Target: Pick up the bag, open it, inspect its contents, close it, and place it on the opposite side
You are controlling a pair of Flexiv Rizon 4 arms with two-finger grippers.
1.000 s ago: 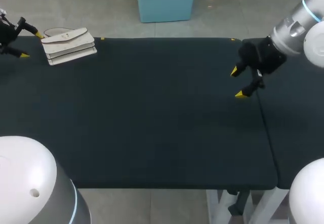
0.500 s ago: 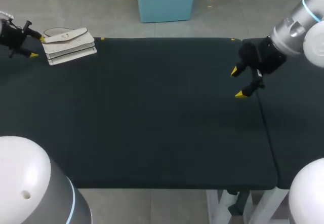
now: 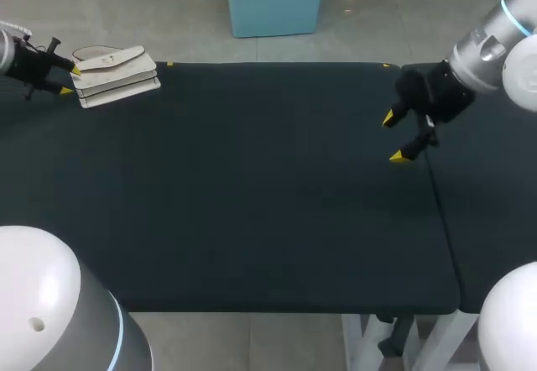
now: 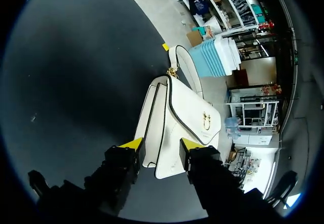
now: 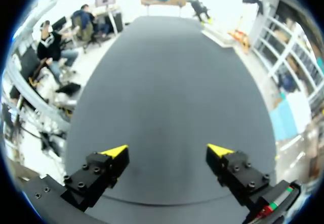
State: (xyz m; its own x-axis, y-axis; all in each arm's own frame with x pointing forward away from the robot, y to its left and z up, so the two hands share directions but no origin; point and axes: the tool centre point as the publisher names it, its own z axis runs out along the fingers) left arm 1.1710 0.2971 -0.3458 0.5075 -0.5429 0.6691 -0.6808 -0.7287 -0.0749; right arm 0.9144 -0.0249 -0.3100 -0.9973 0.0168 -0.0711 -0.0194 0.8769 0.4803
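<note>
The dark table (image 3: 252,203) fills my view. The white bag (image 3: 113,73) lies flat at its far left corner. My right gripper (image 3: 393,138) hangs wide open over the table's right side, holding nothing. My left gripper (image 3: 70,80) is open, its fingers straddling the bag's near end.

There is one white leather flap handbag with black edging (image 3: 113,75). Two black two-fingered grippers show, the left gripper (image 3: 70,80) and the right gripper (image 3: 393,138), with four yellow fingertips (image 3: 388,118) in all. Two small yellow tape marks (image 3: 170,65) dot the dark table (image 3: 252,186).
</note>
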